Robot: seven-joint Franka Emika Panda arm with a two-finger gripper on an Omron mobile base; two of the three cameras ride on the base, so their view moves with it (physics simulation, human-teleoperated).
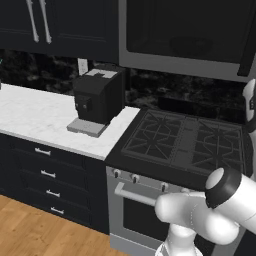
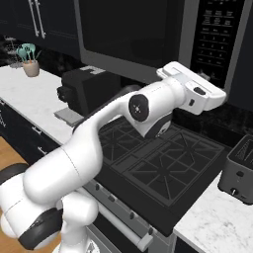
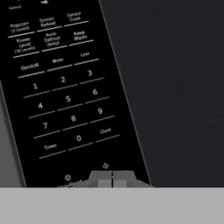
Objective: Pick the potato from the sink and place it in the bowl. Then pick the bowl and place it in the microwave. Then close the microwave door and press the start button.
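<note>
1. Step in hand: the last one, pressing start. The wide grey-framed microwave door with its dark glass window [image 2: 133, 34] lies flush with the large built-in grey-framed microwave [image 1: 185, 35], so I judge the closing done.
2. The two-finger claw [image 3: 112, 178] on the white arm has its tips pressed together with nothing between them, poised right at the bottom row of the black keypad panel [image 2: 216, 34] (in the hand view the tips sit just below the two small symbol keys under the zero).
3. Potato and bowl: presumably behind the dark glass; nothing can be made out through it, so I cannot confirm.
4. Next move calls for a short straight push forward with the shut tips onto the start key. Which of the two bottom symbols is start I cannot read; the tips stand nearer the right-hand one. Risk: a slight offset lands on the neighbouring key.
5. Count: one microwave, one door, one keypad with ten digit keys.
6. Also one black boxy coffee machine [image 1: 99, 97] on the white marble counter [image 1: 35, 117], one black gas stovetop [image 1: 185, 142], one dark toaster [image 2: 239, 170], and one small tan pot of teal utensils [image 2: 30, 60].
</note>
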